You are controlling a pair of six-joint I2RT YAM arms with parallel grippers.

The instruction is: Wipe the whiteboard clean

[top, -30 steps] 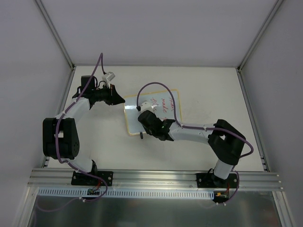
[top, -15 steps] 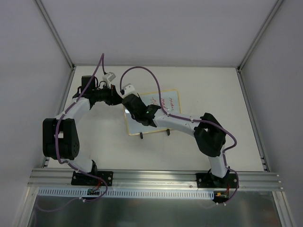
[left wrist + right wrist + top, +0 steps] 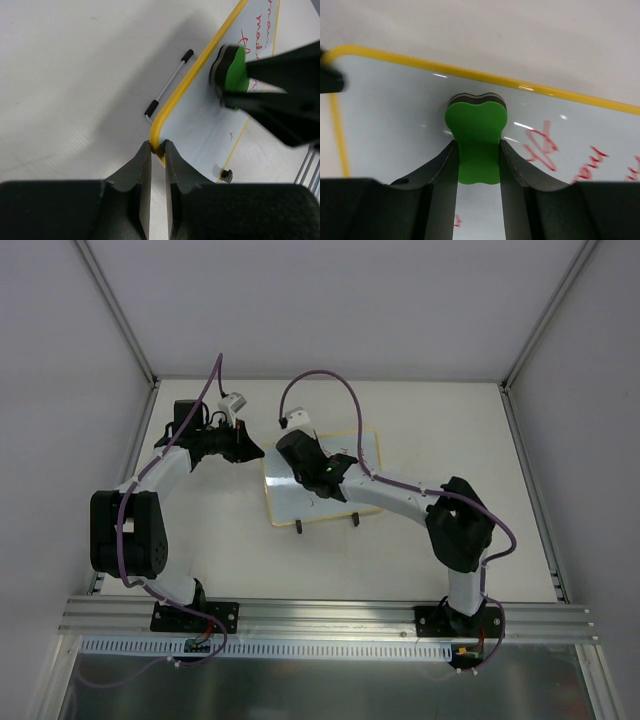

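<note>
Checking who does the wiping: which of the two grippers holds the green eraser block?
The right gripper, shut on the green eraser block pressed to the yellow-framed whiteboard; the left gripper only pinches that board's yellow corner.

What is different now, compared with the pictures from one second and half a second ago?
The right gripper, shut on the green eraser block, swept from the near part of the small yellow-framed whiteboard to its far left part. The left gripper stays clamped on the board's far left corner; the board has not moved, and red handwriting remains on its right side.
</note>
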